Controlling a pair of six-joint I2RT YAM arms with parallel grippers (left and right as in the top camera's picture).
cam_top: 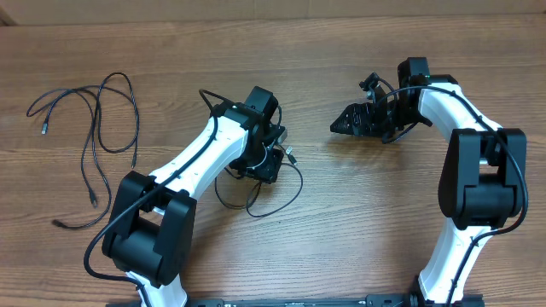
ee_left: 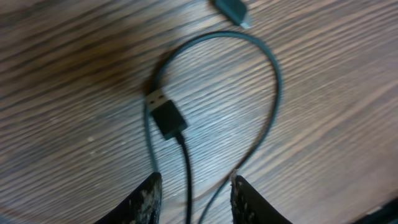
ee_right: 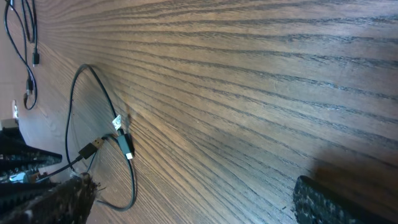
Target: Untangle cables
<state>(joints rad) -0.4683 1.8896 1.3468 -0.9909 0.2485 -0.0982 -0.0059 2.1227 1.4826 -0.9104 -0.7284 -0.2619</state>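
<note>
Left claw [ee_left: 194, 198]: jaws stood part open astride the looped cable [ee_left: 273, 93], nothing pinched | right claw [cam_top: 343, 124]: gaped wide, empty, well apart | other cables [cam_top: 94, 128]: lay loose far to the left | I judged it best to pinch one strand behind the plug [ee_left: 166, 118], never both.

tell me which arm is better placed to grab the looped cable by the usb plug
Left. The left gripper sits right over the looped cable, two strands running between its open jaws near the USB plug. The right gripper is open too, but off to the side, away from that cable.
</note>
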